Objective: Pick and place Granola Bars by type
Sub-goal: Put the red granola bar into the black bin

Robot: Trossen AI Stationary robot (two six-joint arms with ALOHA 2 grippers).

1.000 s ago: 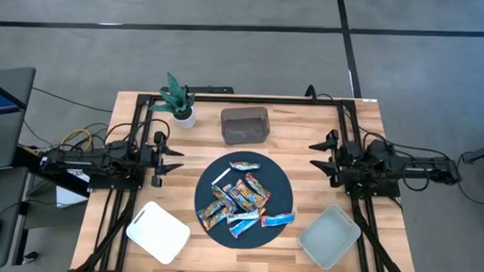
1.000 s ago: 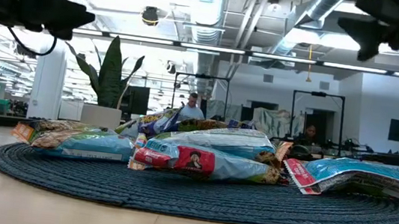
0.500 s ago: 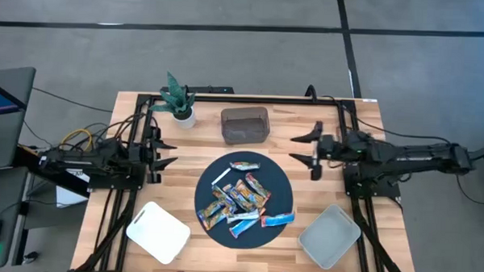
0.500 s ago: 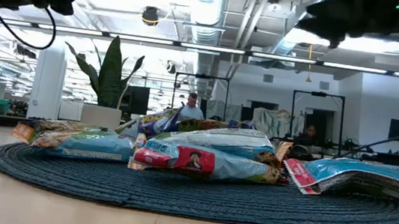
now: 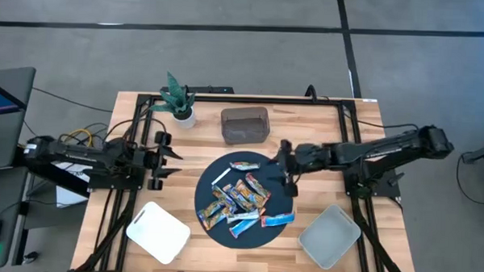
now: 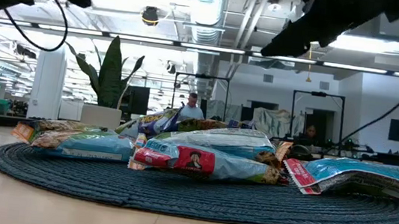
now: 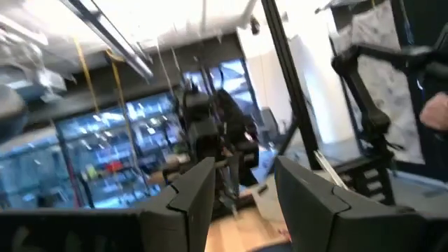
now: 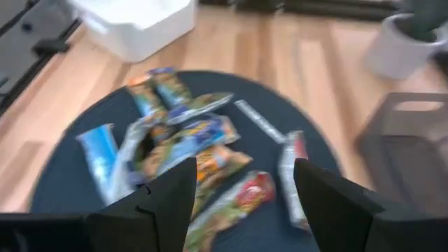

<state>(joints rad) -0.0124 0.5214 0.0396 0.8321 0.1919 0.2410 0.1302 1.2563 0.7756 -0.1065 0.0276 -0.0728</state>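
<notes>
Several granola bars (image 5: 241, 201) in blue-white, orange-brown and red wrappers lie in a loose pile on a round dark mat (image 5: 279, 187) at the table's middle. They also show in the low view (image 6: 202, 154) and the right wrist view (image 8: 189, 143). A thin white stick (image 5: 221, 176) lies among them. My right gripper (image 5: 283, 162) (image 8: 241, 210) hangs open above the mat's right edge, slanting down toward the pile and touching nothing. My left gripper (image 5: 171, 160) (image 7: 241, 203) stands open at the table's left, clear of the mat, pointing a little upward.
A dark grey bin (image 5: 244, 125) stands behind the mat, next to a small potted plant (image 5: 179, 101). A white tray (image 5: 158, 232) sits at the near left and a pale tray (image 5: 329, 236) at the near right. Black frame rails (image 5: 137, 148) run along both sides.
My right gripper has swung from the table's right side toward the mat and now hangs over its right edge, tipped downward; it stays open. My left gripper has tipped upward, roughly in place. The bars have not moved.
</notes>
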